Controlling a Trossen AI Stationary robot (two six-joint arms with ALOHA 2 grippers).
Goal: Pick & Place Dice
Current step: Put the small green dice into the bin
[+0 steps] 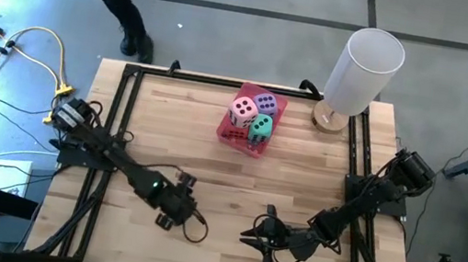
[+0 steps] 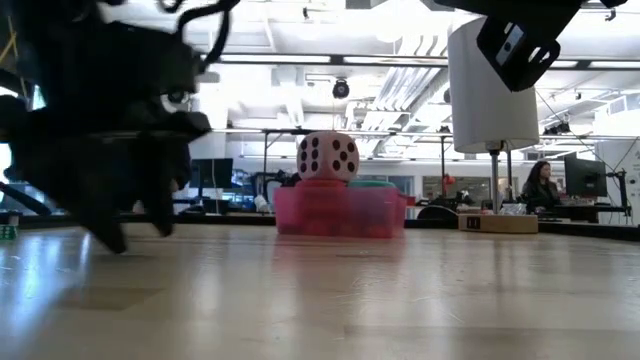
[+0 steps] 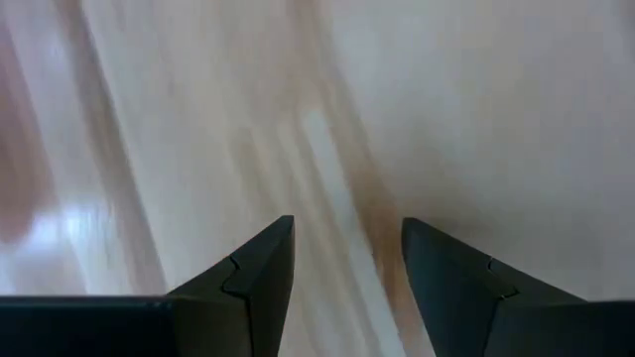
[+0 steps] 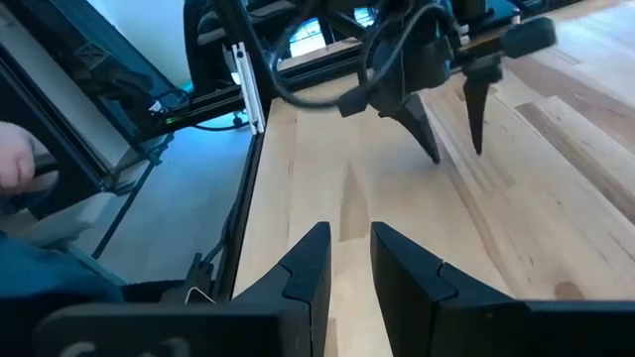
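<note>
the dice (image 1: 253, 115) sit piled in the pink tray (image 1: 235, 138) at the desk's (image 1: 210, 169) far side; both the left hand (image 1: 180, 219) and right hand (image 1: 257, 237) hang apart, empty, near the front. better reach the top pink die from above.

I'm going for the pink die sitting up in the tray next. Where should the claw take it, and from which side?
Take the pink die from straight above, fingers on two opposite side faces. It rides highest in the pink tray, its top clear of the walls, but the purple die and teal die crowd one side, so choose the freer pair.
</note>
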